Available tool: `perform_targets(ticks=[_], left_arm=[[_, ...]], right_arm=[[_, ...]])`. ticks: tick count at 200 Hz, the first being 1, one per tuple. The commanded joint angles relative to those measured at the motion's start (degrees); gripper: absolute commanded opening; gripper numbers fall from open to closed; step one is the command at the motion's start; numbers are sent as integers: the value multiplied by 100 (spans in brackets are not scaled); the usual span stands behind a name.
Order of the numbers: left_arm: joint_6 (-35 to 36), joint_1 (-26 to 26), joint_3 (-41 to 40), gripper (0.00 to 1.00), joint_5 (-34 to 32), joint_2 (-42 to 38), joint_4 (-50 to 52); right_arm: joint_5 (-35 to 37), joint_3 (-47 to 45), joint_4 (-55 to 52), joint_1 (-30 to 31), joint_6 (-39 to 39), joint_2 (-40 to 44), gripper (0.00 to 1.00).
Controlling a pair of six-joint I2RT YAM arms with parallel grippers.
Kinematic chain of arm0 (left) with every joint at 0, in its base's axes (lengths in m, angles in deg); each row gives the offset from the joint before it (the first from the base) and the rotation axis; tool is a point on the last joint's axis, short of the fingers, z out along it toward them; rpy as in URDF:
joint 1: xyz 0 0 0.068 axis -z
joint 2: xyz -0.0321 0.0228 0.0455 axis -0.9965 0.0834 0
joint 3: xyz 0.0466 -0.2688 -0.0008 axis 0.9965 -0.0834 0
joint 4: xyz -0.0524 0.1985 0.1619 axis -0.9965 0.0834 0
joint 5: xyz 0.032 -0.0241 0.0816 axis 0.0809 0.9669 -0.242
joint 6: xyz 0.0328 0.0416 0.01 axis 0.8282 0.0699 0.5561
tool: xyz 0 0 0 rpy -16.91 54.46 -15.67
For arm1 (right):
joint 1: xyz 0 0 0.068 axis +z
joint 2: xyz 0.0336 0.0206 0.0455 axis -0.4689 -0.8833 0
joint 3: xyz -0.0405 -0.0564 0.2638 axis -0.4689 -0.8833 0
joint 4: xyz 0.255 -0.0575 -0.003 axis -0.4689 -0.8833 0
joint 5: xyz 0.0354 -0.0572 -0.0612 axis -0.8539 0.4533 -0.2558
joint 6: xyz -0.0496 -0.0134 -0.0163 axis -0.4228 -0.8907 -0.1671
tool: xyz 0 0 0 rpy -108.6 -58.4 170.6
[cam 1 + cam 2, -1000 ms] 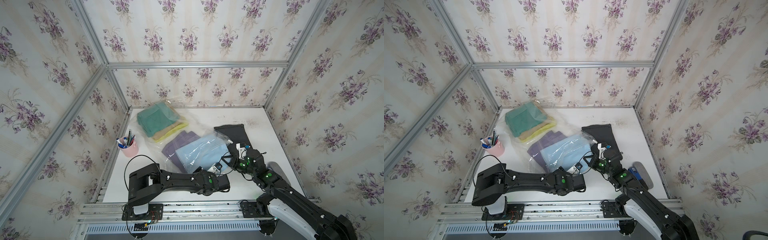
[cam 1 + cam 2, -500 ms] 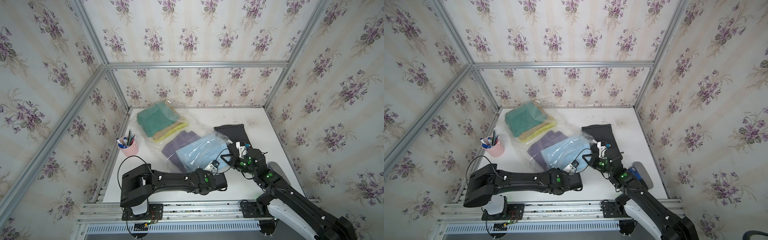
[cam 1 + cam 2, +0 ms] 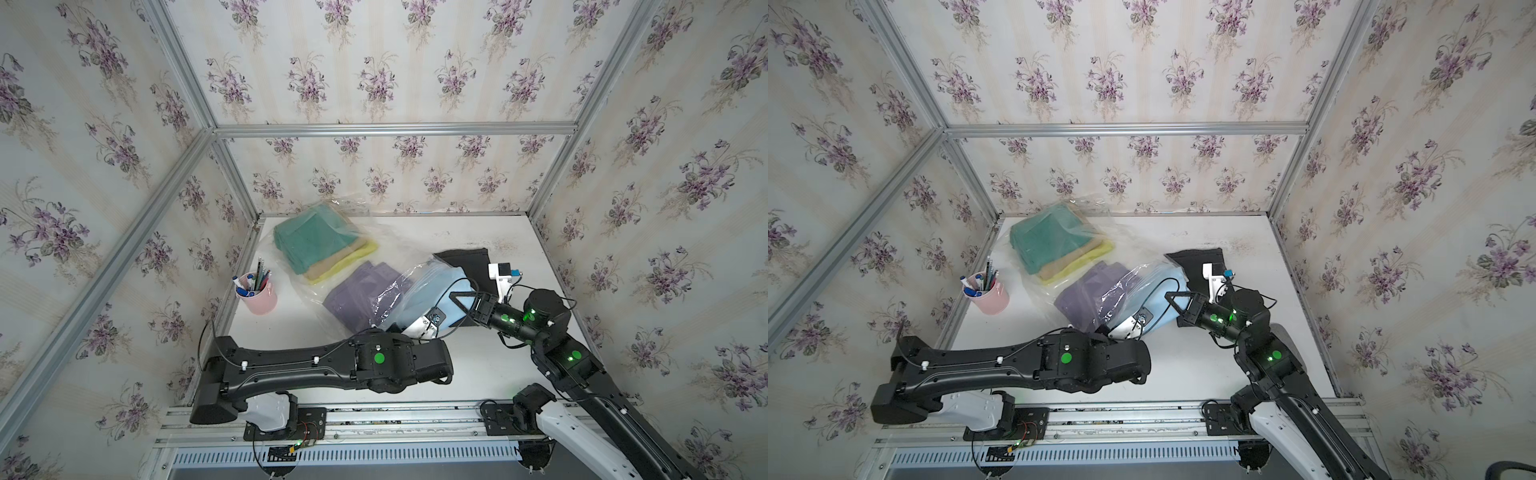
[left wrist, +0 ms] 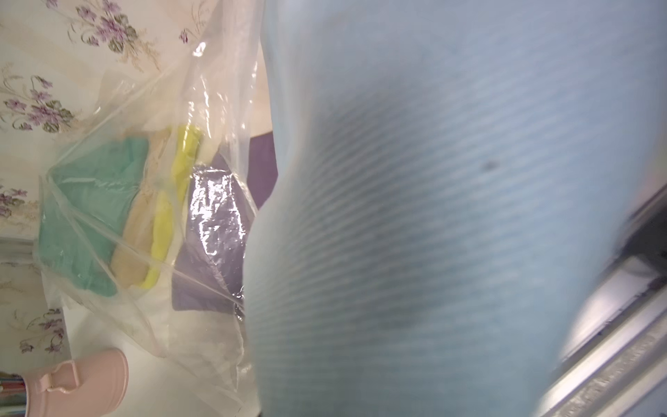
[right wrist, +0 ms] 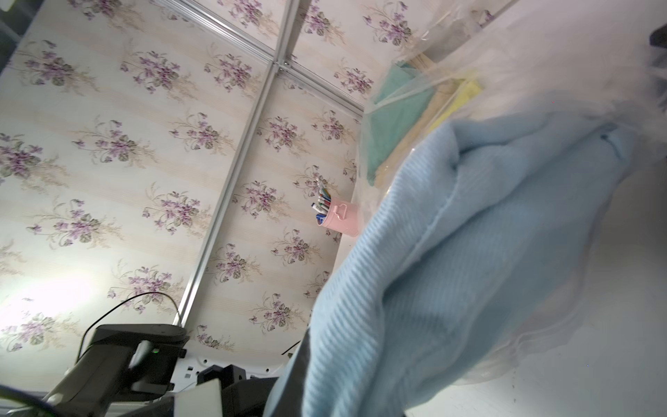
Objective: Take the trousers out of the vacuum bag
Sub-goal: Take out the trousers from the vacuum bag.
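The clear vacuum bag lies from the back left to mid-table. Inside it are teal, tan and yellow trousers in a stack, with purple trousers nearer its mouth. Light blue trousers stick out of the mouth. Dark grey trousers lie on the table outside the bag. My right gripper is shut, its tips pinching the light blue trousers. My left gripper's fingers are hidden under that cloth; only its white wrist mount shows.
A pink cup holding pens stands by the left wall. The white table is walled on three sides by flowered panels in metal frames. My left forearm lies across the front.
My left arm has stretched out flatter, its elbow swinging left, while its wrist stays at the bag's mouth. The right arm has lifted its gripper higher.
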Motion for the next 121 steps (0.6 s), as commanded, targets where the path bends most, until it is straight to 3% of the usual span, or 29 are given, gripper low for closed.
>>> perform_targets(ticks=[1,61,121], left_arm=[[520,31,402,2,-123,-103,253],[1575,53,1643,4,294,3,341],[2674,-43,2809,6,228,549,95]], right_arm=[[86,561,-216,-15,-360,98,0],[545,2060,-1183,-15,-1052,-50,0],[1276,3091,-1529,-12,-1736,-767,0]])
